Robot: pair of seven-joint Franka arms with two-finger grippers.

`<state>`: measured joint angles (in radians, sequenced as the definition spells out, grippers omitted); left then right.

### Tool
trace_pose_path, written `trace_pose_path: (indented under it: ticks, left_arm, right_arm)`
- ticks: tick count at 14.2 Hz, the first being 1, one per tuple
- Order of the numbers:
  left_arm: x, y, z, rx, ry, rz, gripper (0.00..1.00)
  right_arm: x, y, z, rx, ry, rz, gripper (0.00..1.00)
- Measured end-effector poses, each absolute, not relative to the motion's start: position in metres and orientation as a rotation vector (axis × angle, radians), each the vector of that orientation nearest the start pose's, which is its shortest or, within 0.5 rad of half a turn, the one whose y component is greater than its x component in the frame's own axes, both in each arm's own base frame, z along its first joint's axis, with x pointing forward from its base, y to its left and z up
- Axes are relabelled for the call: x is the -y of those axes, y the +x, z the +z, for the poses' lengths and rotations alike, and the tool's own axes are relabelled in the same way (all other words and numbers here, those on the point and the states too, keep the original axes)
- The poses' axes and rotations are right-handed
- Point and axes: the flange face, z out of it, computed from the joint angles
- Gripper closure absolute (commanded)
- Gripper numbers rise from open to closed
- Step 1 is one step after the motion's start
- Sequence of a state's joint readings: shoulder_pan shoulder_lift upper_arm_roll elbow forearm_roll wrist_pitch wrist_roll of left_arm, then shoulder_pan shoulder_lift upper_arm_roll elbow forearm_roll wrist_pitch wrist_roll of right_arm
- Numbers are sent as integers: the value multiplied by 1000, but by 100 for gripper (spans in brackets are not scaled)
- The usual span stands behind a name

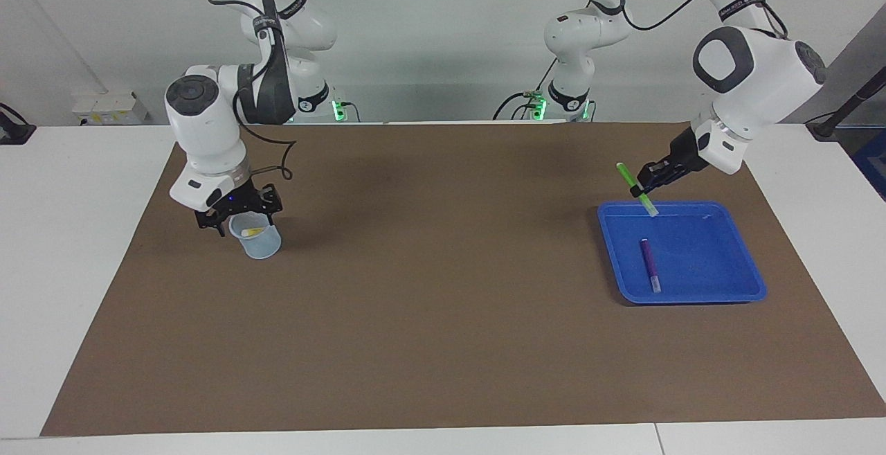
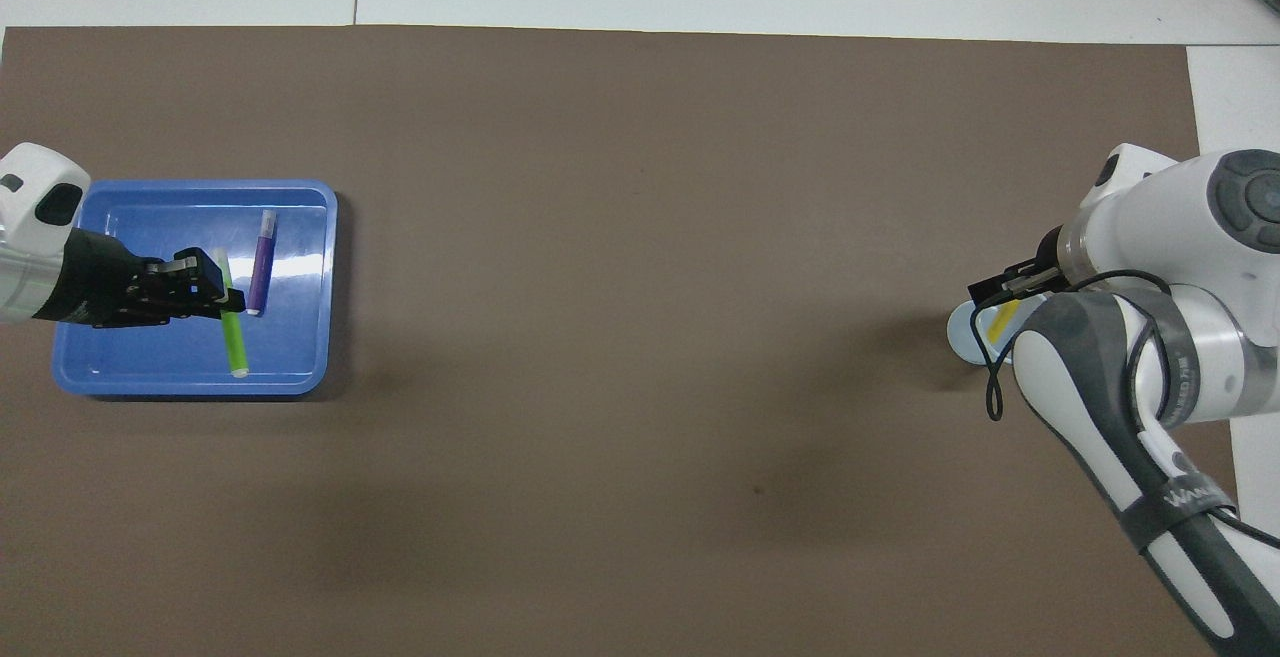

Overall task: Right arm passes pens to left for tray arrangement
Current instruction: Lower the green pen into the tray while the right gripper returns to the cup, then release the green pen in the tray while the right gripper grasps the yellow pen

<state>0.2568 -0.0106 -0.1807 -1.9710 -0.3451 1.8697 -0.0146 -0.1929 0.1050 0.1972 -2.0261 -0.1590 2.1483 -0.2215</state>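
Left gripper (image 1: 642, 188) jaws clamp green pen (image 1: 635, 188) over tray (image 1: 734, 287); right gripper (image 1: 237, 217) jaws wide.

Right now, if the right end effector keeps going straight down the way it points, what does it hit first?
Most likely the pale-blue cup: the open right end effector sits at its rim, and the yellow pen lies inside. Exact depth is unclear.

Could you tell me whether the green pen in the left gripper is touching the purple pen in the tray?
Apart. The overhead view shows blue tray floor between the green pen and the purple pen.
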Motion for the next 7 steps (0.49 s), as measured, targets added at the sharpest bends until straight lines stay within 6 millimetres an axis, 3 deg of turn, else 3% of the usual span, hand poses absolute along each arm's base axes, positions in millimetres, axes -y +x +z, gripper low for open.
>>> trace_pose_path:
  ticks: [3, 4, 7]
  left_arm:
    - [-50, 546, 453, 171, -3409, 144, 100]
    - [-61, 546, 447, 125, -3395, 151, 100]
    - [-80, 550, 431, 34, -3365, 148, 100]
  right_arm:
    - [9, 578, 379, 407, -3218, 17, 2]
    - [9, 578, 376, 395, -3218, 23, 11]
    - [14, 576, 375, 361, -3221, 60, 12]
